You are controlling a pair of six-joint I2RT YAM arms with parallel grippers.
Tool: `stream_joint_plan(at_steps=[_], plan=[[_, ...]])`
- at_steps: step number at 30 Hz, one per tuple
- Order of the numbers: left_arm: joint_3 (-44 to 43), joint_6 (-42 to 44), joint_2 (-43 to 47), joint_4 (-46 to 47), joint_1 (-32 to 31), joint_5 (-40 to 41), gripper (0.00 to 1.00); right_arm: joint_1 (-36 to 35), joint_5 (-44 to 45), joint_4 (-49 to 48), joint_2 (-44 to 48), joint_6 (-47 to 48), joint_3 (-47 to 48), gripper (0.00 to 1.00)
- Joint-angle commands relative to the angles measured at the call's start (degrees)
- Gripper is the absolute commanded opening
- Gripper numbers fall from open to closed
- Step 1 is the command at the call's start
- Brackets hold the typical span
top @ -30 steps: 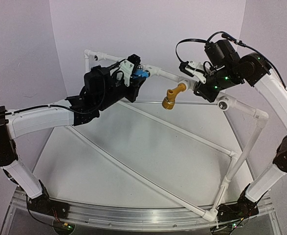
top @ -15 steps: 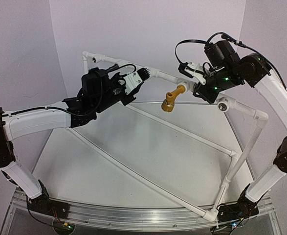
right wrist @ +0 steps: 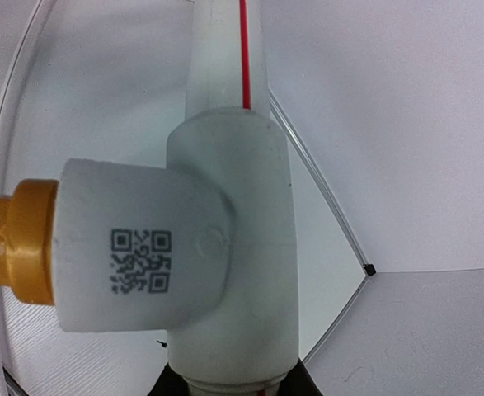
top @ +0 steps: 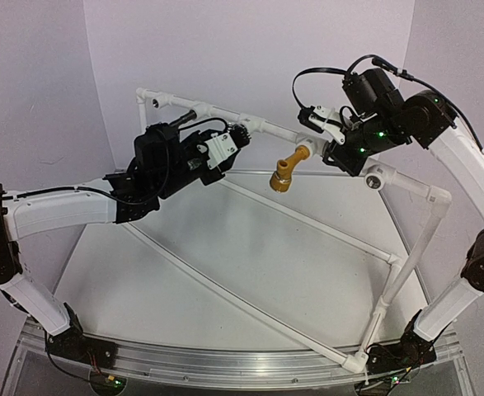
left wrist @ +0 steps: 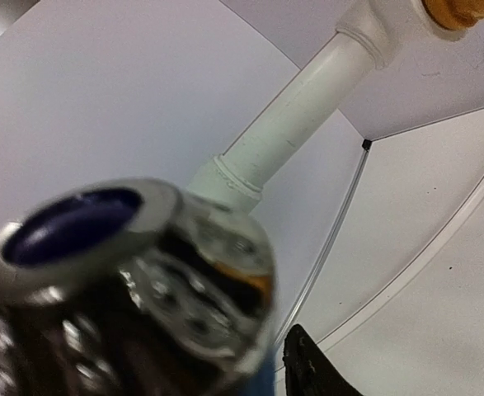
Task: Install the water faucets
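Clamping white plastic pipe frame (top: 415,183) at tee beside mustard-yellow plastic faucet (top: 287,167): right gripper (top: 317,134) fingers (right wrist: 169,384), nearly closed. Left gripper (top: 240,134), near the middle, close to blurred blue plastic faucet (left wrist: 134,280); grasp or release unclear.

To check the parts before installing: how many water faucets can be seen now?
2. The yellow faucet hangs from the tee fitting on the rear pipe. The blue faucet, blurred, fills the lower left of the left wrist view. A third may be hidden.
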State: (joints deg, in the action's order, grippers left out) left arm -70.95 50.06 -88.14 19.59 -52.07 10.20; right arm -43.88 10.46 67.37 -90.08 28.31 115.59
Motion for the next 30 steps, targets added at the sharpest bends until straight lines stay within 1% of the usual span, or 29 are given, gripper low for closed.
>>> stream_joint_plan(at_steps=[1, 3, 6, 9, 13, 25, 30], plan=[[1.4, 1.4, -1.4, -2.1, 0.4, -0.2, 0.49, -2.3, -7.1, 1.7, -0.7, -5.3, -0.9, 0.00], [1.3, 1.4, -1.1, -1.7, 0.4, -0.1, 0.54, -2.3, -7.1, 1.7, -0.8, -5.3, -0.8, 0.00], [1.3, 1.5, -0.6, -1.2, 0.3, 0.3, 0.66, -2.3, -7.0, 1.7, -0.9, -5.4, -0.7, 0.00], [1.7, 1.4, 0.5, 0.0, 0.2, 1.0, 0.82, -2.3, -6.9, 1.7, -1.1, -5.3, -0.6, 0.00], [2.2, 1.3, 2.5, 0.4, -0.1, 1.3, 0.99, -2.3, -6.9, 1.6, -1.4, -5.3, -0.3, 0.00], [5.3, 0.2, 11.6, -2.9, -2.5, 0.7, 1.00, -2.3, -6.6, 1.1, -2.4, -5.5, 0.3, 0.00], [5.0, -4.0, 15.3, -4.9, -3.1, 2.4, 1.00, -2.3, -6.3, 0.8, -2.8, -5.5, 0.5, 0.00]])
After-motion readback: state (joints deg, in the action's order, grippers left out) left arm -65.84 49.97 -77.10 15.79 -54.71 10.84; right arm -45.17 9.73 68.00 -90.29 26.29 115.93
